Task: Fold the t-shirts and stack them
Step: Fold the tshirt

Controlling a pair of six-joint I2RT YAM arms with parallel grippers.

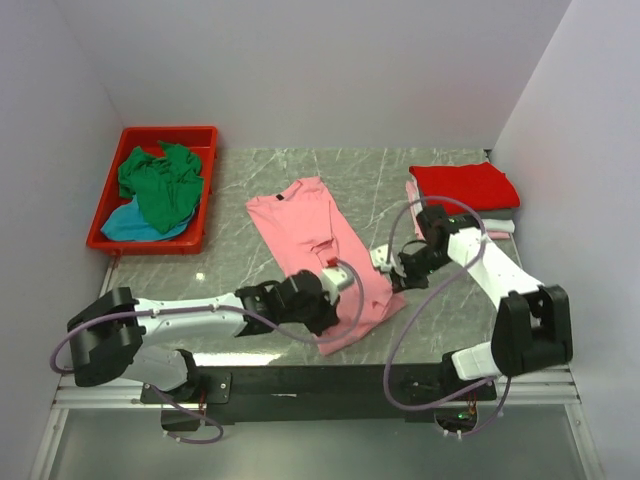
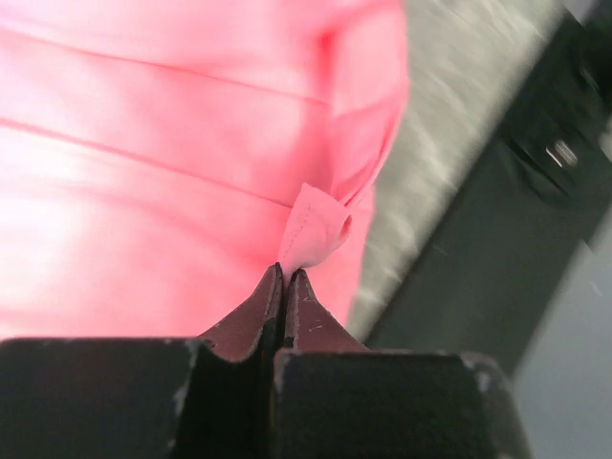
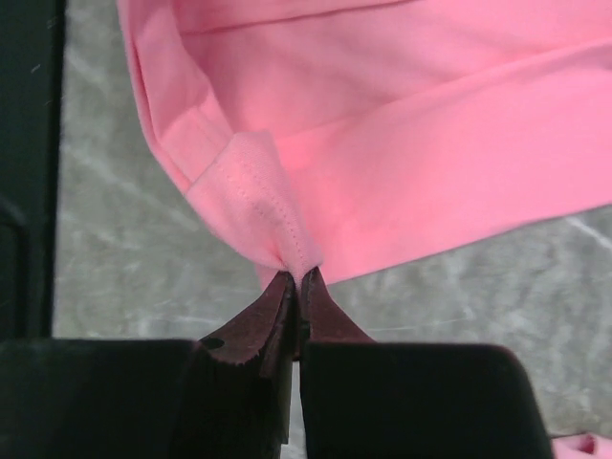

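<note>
End effectors, two in count, each with a pair of dark, scuffed, wedge-shaped fingers. Of these, left end effector [image 2: 284,273] clamped tight on a small stitched fold of hem at the near end of the salmon pink t-shirt [image 1: 305,225]. Likewise right end effector [image 3: 296,277], pinched closed on a hemmed corner at the right edge of the same shirt.

Between and beyond both: that one shirt, soft smooth knit, lying long and narrow, lightly creased, with a dark label at the neck on its far end. Underneath, one bench [image 1: 390,175], hard, grey, marble-veined.

Beyond the right end effector, one neat flat stack: one red t-shirt [image 1: 465,185] folded square on top, one pale pink t-shirt [image 1: 500,229] just showing beneath.

Far off to the left of the left end effector, one red plastic bin [image 1: 205,135], rigid and rectangular, holding two crumpled shirts: one green t-shirt [image 1: 160,182] heaped over one teal t-shirt [image 1: 135,225].
</note>
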